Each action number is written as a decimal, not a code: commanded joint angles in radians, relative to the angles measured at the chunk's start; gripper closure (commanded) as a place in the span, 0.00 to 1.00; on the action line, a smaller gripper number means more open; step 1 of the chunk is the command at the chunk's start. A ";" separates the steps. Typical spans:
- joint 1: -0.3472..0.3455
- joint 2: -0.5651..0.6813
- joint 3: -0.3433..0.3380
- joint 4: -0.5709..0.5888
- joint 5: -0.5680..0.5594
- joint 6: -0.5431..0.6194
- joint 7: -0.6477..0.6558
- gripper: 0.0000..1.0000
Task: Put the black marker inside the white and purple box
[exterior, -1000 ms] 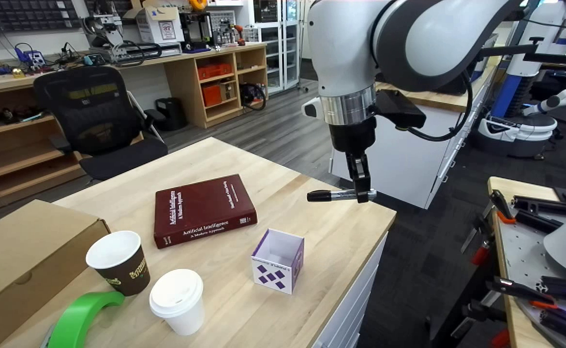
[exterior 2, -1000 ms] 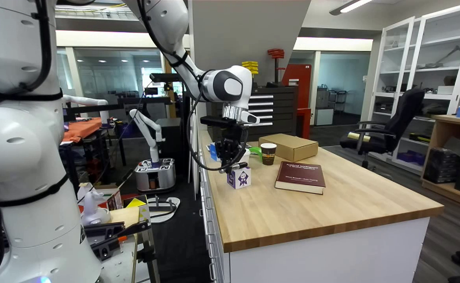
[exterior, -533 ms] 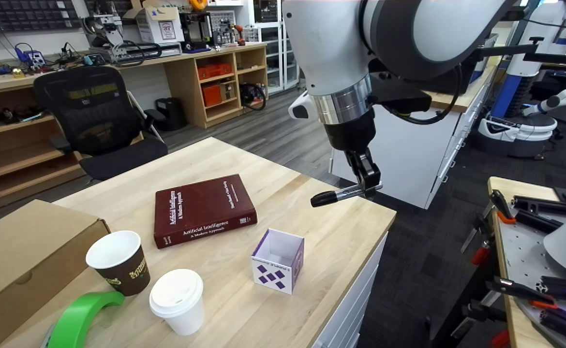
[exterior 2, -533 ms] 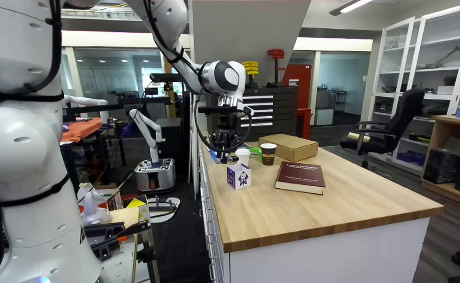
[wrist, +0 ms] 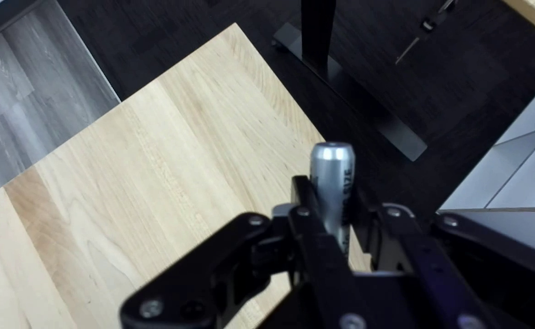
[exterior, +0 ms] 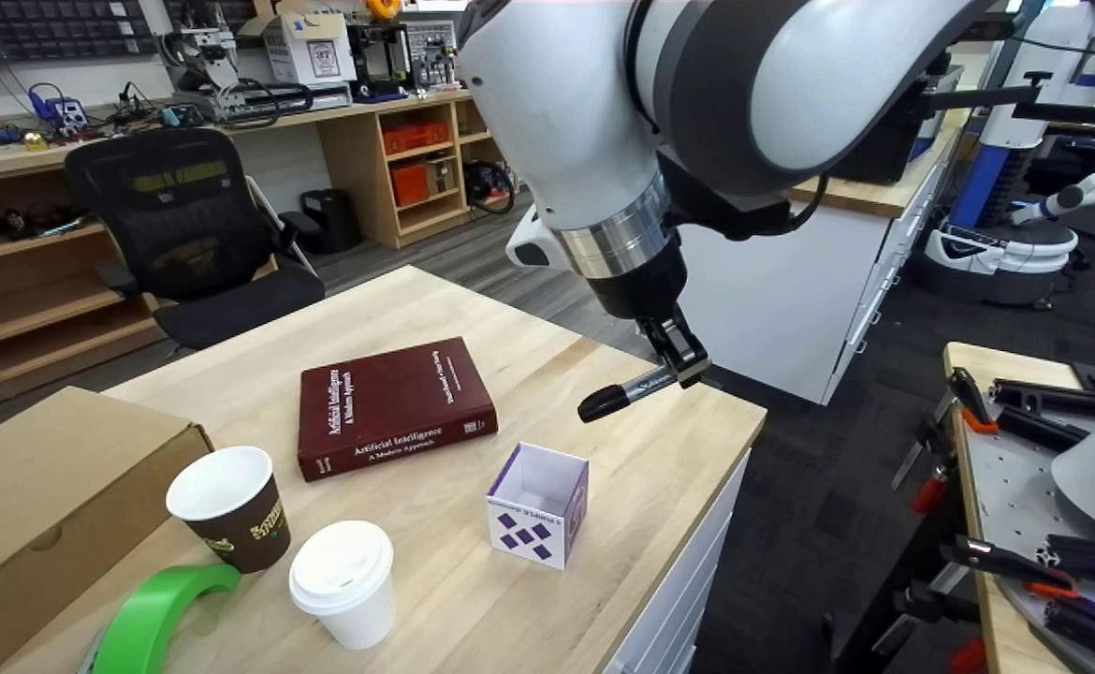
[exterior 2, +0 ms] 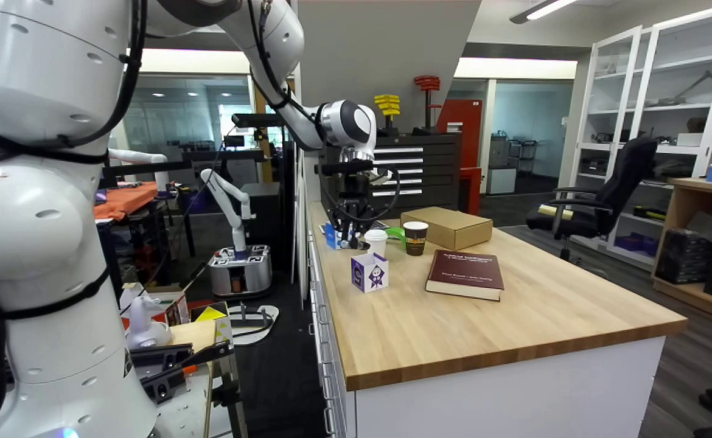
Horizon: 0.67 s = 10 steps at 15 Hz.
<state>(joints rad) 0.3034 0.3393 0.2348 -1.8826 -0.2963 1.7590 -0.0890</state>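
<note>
Plainly, we have the marker (exterior: 630, 390) pinched in the tool (exterior: 693, 373), which is closed around its silver barrel (exterior: 652, 380). In the wrist view we see that barrel between the two fingers (wrist: 303, 194), its blunt end poking out past their tips, with the bench (wrist: 157, 151) and dark floor (wrist: 157, 41) behind it. In an exterior view the black cap (exterior: 604, 403) juts out from the tool toward the left of the picture and slants downward, lower than the gripped end. So we find the marker in the air, outside the white and purple box (exterior: 527, 536) and apart from both it and the bench. The box stands upright on the bench with its top open, as we see in both exterior views. Near it we have a white lidded cup (exterior: 346, 571) and a dark red book (exterior: 393, 407) lying flat; a brown cup (exterior: 253, 529) stands near a cardboard carton (exterior: 61, 487). In an exterior view the tool shows above the box (exterior 2: 375, 277) in the picture, where the marker looks too small for us to trace fully.
</note>
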 commanded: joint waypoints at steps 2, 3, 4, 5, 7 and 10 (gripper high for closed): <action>0.038 0.114 -0.006 0.152 -0.066 -0.114 -0.015 0.94; 0.045 0.136 -0.008 0.180 -0.077 -0.136 -0.015 0.94; 0.053 0.158 -0.009 0.207 -0.086 -0.157 -0.015 0.94; 0.061 0.180 -0.009 0.235 -0.095 -0.180 -0.020 0.94; 0.079 0.220 -0.011 0.287 -0.115 -0.222 -0.028 0.94; 0.107 0.280 -0.011 0.360 -0.143 -0.278 -0.045 0.94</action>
<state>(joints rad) 0.3723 0.5525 0.2346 -1.6254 -0.4041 1.5696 -0.1055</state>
